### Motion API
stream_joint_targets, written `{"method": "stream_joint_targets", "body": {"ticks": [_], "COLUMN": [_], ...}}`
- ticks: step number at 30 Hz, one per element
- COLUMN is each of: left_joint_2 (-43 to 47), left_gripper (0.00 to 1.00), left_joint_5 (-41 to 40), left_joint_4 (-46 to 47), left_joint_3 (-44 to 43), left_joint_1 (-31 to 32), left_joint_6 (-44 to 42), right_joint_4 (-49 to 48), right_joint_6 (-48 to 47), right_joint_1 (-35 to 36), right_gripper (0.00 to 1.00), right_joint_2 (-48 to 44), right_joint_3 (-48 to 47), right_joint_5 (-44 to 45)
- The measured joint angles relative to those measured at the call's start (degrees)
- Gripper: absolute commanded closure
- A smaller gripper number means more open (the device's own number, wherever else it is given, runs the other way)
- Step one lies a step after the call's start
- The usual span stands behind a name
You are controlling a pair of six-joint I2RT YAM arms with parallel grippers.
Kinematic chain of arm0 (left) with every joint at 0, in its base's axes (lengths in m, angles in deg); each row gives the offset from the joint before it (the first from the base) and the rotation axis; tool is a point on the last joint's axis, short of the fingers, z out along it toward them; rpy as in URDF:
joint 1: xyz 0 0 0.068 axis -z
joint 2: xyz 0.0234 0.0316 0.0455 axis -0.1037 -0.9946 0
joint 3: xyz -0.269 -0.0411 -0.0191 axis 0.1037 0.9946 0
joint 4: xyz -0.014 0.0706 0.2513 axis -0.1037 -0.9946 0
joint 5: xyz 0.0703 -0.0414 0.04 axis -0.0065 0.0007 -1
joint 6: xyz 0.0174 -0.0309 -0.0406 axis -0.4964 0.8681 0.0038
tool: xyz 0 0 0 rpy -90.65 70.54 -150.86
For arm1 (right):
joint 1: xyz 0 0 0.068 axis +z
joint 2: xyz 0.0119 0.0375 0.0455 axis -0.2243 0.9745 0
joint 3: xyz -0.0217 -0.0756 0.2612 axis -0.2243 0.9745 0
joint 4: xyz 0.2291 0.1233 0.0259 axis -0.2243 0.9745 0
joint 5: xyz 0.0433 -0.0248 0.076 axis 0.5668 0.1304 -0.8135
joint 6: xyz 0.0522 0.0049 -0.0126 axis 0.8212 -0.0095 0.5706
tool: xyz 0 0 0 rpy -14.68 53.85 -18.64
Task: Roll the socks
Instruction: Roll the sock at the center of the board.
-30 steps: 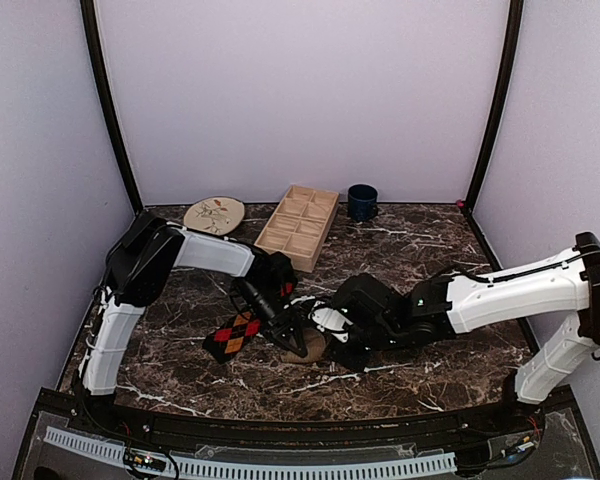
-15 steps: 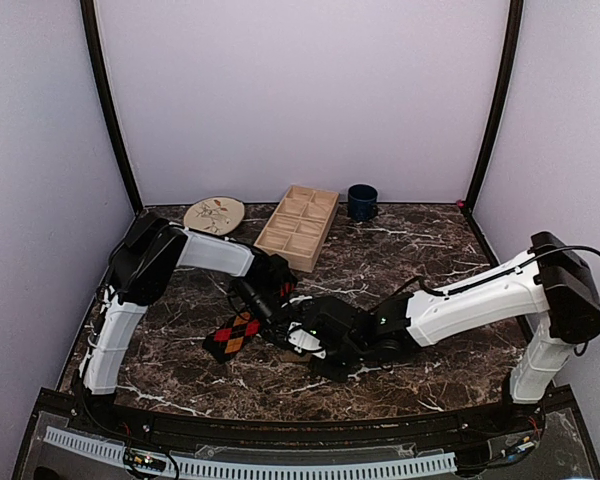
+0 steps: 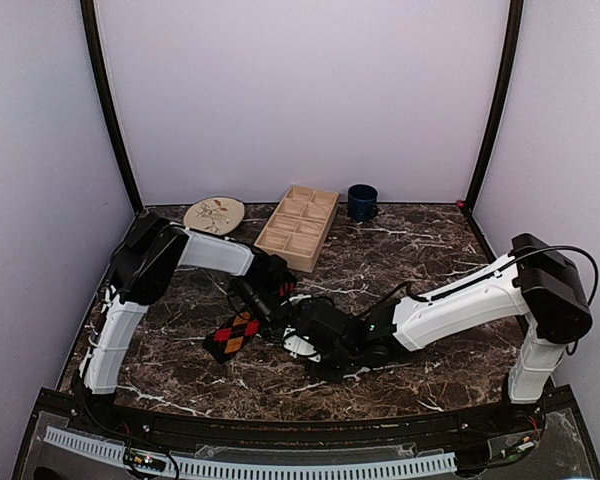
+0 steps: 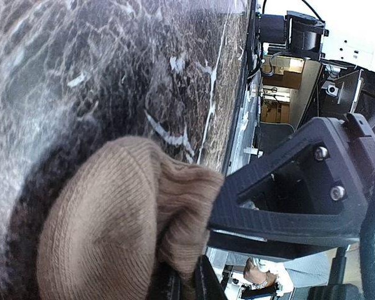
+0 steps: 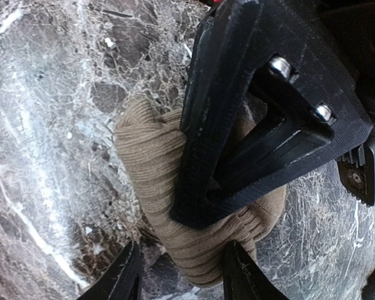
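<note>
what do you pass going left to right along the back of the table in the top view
round beige patterned plate → pale wooden compartment tray → dark blue mug

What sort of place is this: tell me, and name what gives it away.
Probably a lab test booth: plain lilac walls on black posts enclose a marble-look table with two robot arms bolted on.

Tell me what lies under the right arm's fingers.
A bunched tan-beige ribbed fabric sock lies on the dark marble table, straddled by the right arm's open fingers. The left arm's black finger hides its middle, and anything beneath the sock is covered.
</note>
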Motion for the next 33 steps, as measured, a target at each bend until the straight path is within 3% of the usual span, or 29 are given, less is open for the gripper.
{"method": "stream_joint_targets", "body": {"ticks": [7, 13, 21, 33], "left_joint_2": [0.00, 0.00, -0.15, -0.31], "left_gripper": [1.00, 1.00, 1.00, 0.69], "left_joint_5": [0.81, 1.40, 1.68, 0.68], "left_joint_4": [-0.39, -0.63, -0.87, -0.59], "left_joint_3": [0.00, -0.09, -0.09, -0.15], "left_joint_1": [-0.24, -0.37, -0.70, -0.68], "left_joint_6": [-0.42, -0.76, -1.05, 1.68], "right_joint_4": [-1.97, -3.50, -4.74, -4.24], "right_joint_6": [-0.70, -1.29, -1.42, -1.40], "right_joint_1": [-0.98, -2.69, -3.50, -4.26], "right_gripper": [0.64, 0.77, 0.83, 0.85], "right_joint_2": [0.98, 1.03, 1.66, 1.66], "right_joint_3": [0.70, 1.14, 1.14, 0.72], "right_joint_5": [0.42, -0.76, -3.28, -7.45]}}
